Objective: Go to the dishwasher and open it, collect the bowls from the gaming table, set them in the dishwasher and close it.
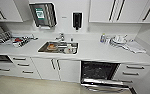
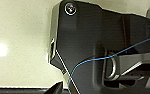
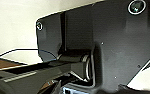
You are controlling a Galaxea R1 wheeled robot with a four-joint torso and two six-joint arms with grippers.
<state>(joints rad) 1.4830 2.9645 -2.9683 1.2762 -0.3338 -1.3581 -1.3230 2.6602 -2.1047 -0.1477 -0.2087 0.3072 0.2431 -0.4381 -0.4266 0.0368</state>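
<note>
The dishwasher (image 1: 98, 71) is built in under the white counter, right of the sink cabinet. It stands open: its dark interior shows, and its steel door (image 1: 104, 84) is folded down toward the floor in front of it. The bowls and the gaming table are out of view. In the left wrist view and the right wrist view, the robot's own dark plates hang over pale floor.
A steel sink (image 1: 42, 48) holding some dishes is set in the counter (image 1: 96, 53), with a dish rack (image 1: 17, 41) to its left. White dishes (image 1: 119, 39) lie by a towel at the right. White drawers (image 1: 134, 71) stand to the right of the dishwasher. Beige floor (image 1: 28, 86) lies in front.
</note>
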